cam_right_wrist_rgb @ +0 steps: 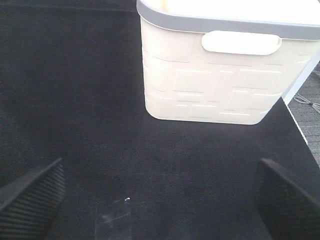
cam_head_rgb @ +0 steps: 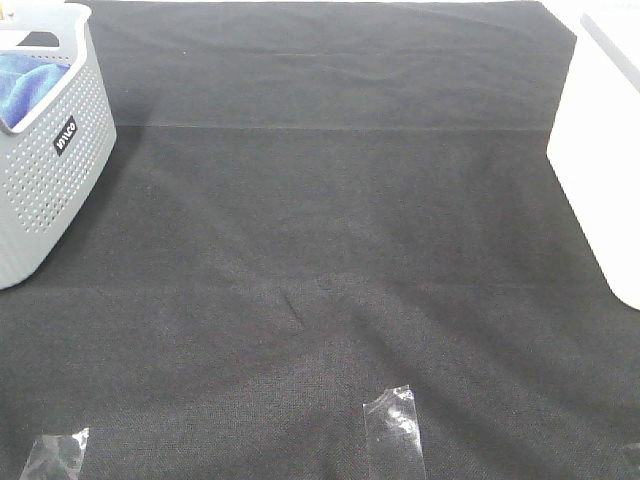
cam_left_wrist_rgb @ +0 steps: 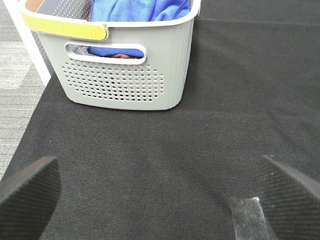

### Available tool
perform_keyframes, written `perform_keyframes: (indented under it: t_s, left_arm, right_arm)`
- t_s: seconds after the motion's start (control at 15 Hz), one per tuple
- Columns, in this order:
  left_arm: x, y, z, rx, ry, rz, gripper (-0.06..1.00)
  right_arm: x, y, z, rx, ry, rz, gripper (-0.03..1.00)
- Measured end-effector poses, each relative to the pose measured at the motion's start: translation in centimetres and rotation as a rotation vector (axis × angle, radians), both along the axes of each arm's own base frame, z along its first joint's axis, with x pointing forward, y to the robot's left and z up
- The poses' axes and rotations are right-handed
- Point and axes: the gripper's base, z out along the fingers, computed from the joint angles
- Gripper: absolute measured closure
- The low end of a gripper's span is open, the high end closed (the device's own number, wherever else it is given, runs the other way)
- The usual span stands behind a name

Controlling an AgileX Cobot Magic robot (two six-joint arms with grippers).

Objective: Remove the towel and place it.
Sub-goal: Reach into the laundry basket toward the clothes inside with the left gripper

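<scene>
As seen closest to the robot, left gripper [cam_left_wrist_rgb: 159, 200]: jaws spread wide, with its dark ribbed fingers [cam_left_wrist_rgb: 27, 197] at either edge of the left wrist view. Only table covering lies between them, and nothing is gripped.
Right gripper [cam_right_wrist_rgb: 160, 200]: equally wide apart and empty. Its fingers [cam_right_wrist_rgb: 30, 200] hang above bare covering.
Clear tape [cam_head_rgb: 395, 432]: short strips stuck along the near edge of the covering. One shows beside a finger in each wrist view.
Black table covering [cam_head_rgb: 320, 250]: spans the whole table. Creases meet near the middle and a straight fold line runs across farther back.
Grey basket [cam_head_rgb: 50, 170]: stands on the covering at the far left. It has perforated walls, a handle slot, a small black label on its side and a yellow strip [cam_left_wrist_rgb: 65, 26] along part of the rim.
Towel [cam_left_wrist_rgb: 140, 9]: bunched inside the grey basket, royal blue, piled up to the rim and showing through the handle slot. It is well apart from both grippers.
White bin [cam_right_wrist_rgb: 215, 85]: stands at the far right, opposite the basket. It has cream panelled walls, a grey rim and a handle slot. Its inside is too washed out to tell what it holds.
</scene>
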Motion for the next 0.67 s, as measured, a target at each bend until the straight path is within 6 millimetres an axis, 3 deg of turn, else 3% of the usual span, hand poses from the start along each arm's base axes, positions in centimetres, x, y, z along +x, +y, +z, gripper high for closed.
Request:
perform_keyframes:
  t_s: [0.67]
  left_arm:
    - [0.0, 0.0, 0.0, 0.0, 0.0, 0.0, -0.05]
  right_arm:
    - [0.0, 0.0, 0.0, 0.0, 0.0, 0.0, 0.0]
